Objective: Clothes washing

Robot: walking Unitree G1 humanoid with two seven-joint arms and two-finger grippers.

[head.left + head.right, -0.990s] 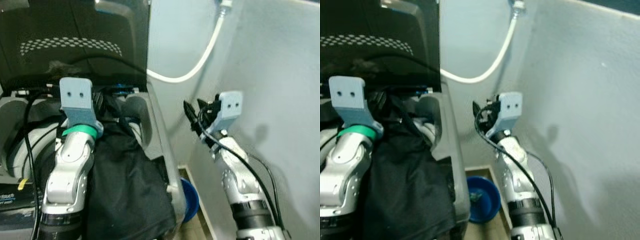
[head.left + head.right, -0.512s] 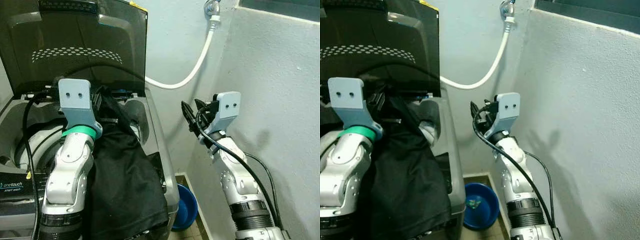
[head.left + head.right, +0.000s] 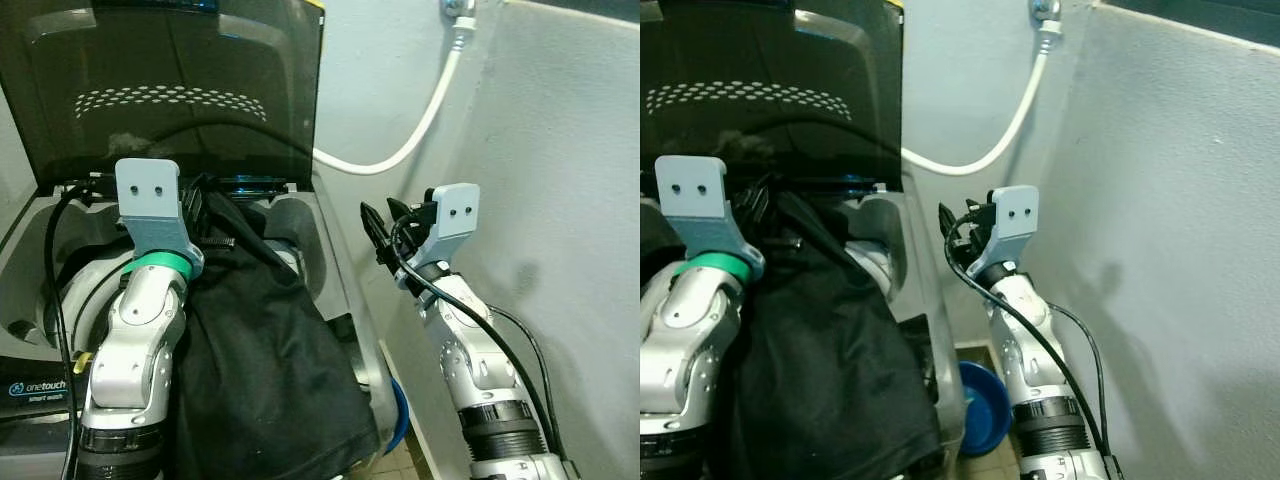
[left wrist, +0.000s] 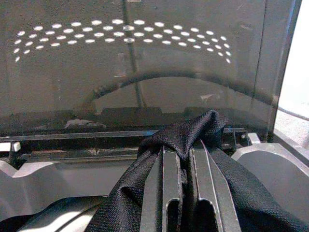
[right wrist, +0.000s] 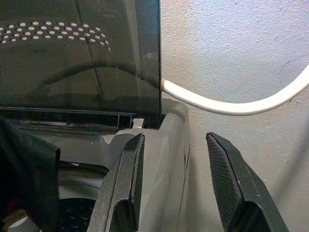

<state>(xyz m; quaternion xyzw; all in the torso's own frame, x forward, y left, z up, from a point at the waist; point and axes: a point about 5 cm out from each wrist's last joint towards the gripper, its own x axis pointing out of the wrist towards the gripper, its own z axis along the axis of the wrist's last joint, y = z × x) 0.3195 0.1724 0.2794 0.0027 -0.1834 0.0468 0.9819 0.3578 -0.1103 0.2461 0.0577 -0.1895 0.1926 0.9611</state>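
Observation:
A black garment hangs from my left gripper, which is shut on a bunched fold of it. The cloth drapes down over the front right rim of the top-loading washing machine. The gripper holds it above the tub opening, just in front of the raised dark lid. My right gripper is open with nothing between its fingers. It hovers beside the machine's right rear corner, between the machine and the wall, below the white hose.
A pale wall stands close on the right, leaving a narrow gap beside the machine. A blue basin sits on the floor in that gap. The machine's control panel lies at the front left.
The head view has shifted, so the machine and lid sit differently in the picture. Both arms hold the same poses and the garment stays in the left gripper.

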